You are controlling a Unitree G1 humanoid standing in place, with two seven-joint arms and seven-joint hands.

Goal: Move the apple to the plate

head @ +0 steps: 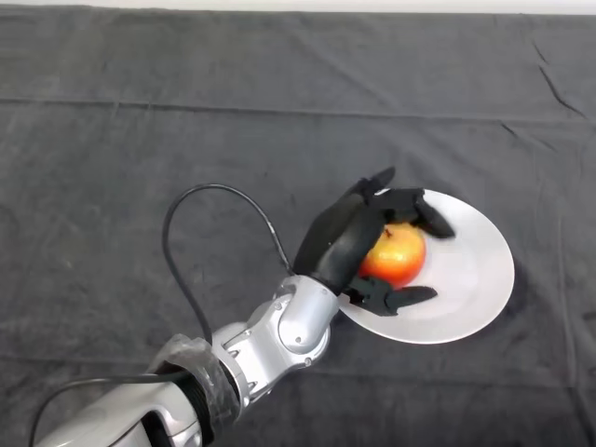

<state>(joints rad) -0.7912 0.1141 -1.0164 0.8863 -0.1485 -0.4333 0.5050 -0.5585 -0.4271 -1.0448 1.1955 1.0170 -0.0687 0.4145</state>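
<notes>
A red and yellow apple (399,256) sits over the left part of a white plate (470,279) right of the table's middle. My black left hand (345,237) reaches over the plate's left rim and cups the apple from its left. Its fingers (419,212) curve round the apple's far side and the thumb (396,298) round its near side. Whether the apple rests on the plate or hangs just above it I cannot tell. The silver-grey arm (279,335) comes in from the lower left.
A dark cloth (140,140) covers the whole table, with a fold line running across the far part. The table's far edge shows at the top of the view.
</notes>
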